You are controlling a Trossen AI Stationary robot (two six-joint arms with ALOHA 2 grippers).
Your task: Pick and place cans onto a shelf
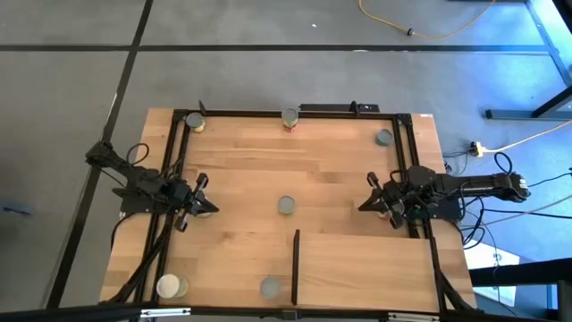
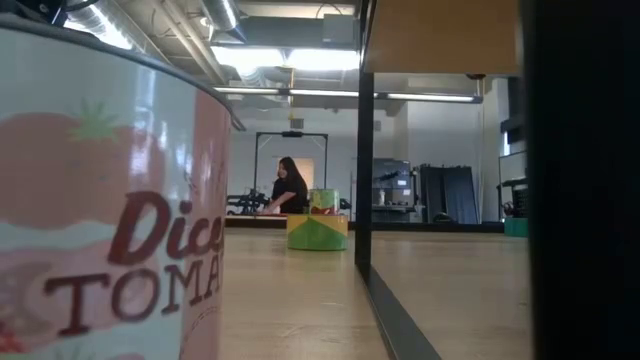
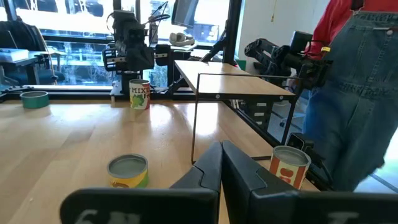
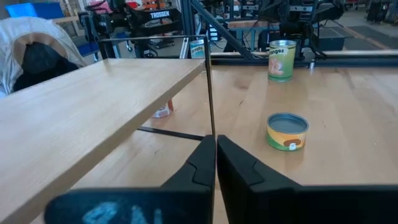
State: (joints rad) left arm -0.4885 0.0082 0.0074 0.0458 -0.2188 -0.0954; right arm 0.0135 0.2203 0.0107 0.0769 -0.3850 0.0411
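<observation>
In the high view the shelf (image 1: 362, 266) fills the lower right of the tabletop (image 1: 241, 179), its black strip running up the middle-bottom. Cans sit mostly along the edges: three on the top edge (image 1: 290, 117), two at the bottom (image 1: 169, 286), and one low can (image 1: 286, 205) alone at centre, with bare wood all round it. The left gripper (image 1: 204, 207) rests at mid-left with fingers closed on nothing; the right gripper (image 1: 371, 204) at mid-right has its fingers nearly together, also empty. The low view alone shows a near can reading "TOMA" (image 2: 110, 200) and a person (image 2: 289, 187) far behind. The left wrist view reads "MIX" on a can (image 3: 140, 94).
</observation>
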